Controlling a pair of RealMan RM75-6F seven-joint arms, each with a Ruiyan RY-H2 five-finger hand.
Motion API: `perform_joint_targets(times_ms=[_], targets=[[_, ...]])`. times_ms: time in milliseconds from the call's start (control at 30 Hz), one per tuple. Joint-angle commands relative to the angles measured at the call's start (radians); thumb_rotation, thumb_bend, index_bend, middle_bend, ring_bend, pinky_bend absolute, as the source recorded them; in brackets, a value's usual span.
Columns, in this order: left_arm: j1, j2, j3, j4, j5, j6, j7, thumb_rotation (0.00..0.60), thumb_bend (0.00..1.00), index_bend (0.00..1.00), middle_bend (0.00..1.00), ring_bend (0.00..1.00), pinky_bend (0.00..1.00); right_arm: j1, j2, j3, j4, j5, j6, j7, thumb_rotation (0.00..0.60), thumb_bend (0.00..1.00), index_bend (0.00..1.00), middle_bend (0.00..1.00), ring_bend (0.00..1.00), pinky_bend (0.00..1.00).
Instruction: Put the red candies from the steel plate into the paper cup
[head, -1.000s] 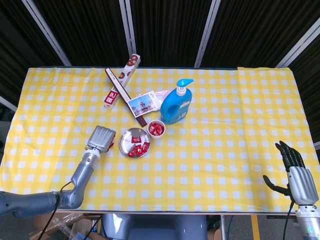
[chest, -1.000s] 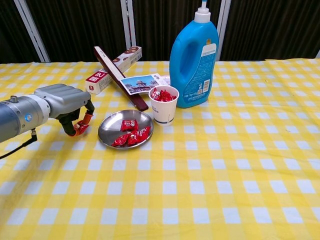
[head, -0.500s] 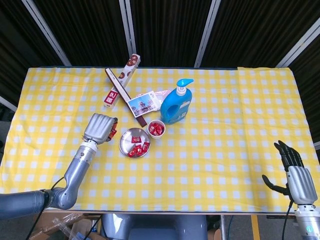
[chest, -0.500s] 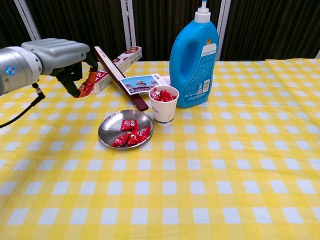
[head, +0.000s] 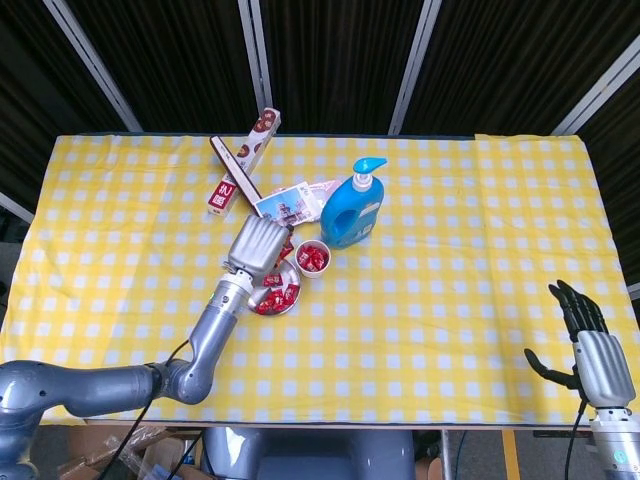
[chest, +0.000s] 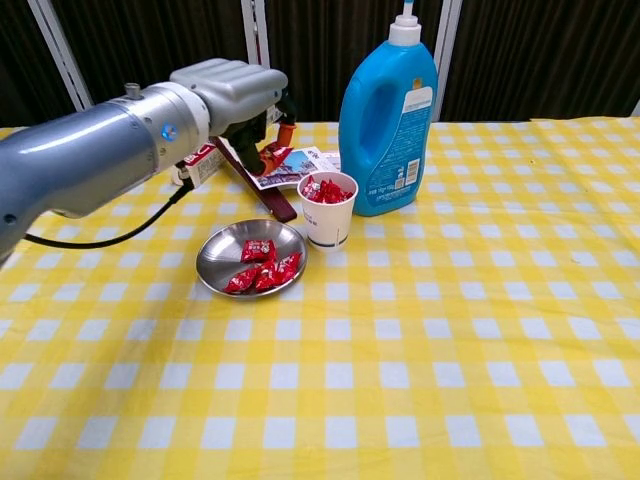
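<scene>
**Left hand raised over the plate with a red candy, beside the cup**

The yellow checked table (head: 450, 300) has wide bare cloth on its right half and along the near edge; everything else crowds the left-centre. The steel plate (chest: 215, 268) sits near the middle with several red candies (chest: 262, 270) in it, and the paper cup (chest: 328, 215), holding more red candies, stands just beside the plate's far-right rim. Close behind the cup rises the blue detergent bottle (chest: 385, 130), walling off that side. A dark flat stick (chest: 285, 208) lies slanted behind the plate, crossing a long snack box (head: 243, 160) and a postcard (head: 295, 200).

The left hand (chest: 240, 95) hangs above the table behind the plate, just left of the cup, back upward with fingers curled down, pinching a red candy (chest: 285, 133) at its fingertips. Its arm reaches in from the near left edge.

The right hand (head: 590, 345) rests at the near right corner, well apart from everything, fingers spread and holding nothing.
</scene>
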Motion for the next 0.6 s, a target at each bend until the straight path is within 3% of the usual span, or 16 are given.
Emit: perform_joint_targets(times_ms=[33,367,600], targets=[[-0.028,-0.031,-0.01,0.03,-0.024,-0.014,0.028,0.6,0.36,0.5,0.97,1.0,1.0,0.0,0.001,0.001,0.0,-0.001,0.001,0.002,0.6,0.34,0.0,0.0,0.0,0.0],[-0.06,-0.077,-0.007,0.06,-0.08,-0.009,0.09,0.6,0.25,0.4,0.95,1.0,1.0,0.001,0.005,0.0,-0.004,-0.004,0.0,0.008,0.6,0.34,0.0,0.0,0.0,0.0],[-0.052,-0.069,-0.016,0.04,-0.08,0.014,0.073,0.6,0.25,0.36,0.95,1.0,1.0,0.001,0.005,0.0,-0.005,-0.003,0.0,0.003,0.6,0.34,0.0,0.0,0.0,0.0]])
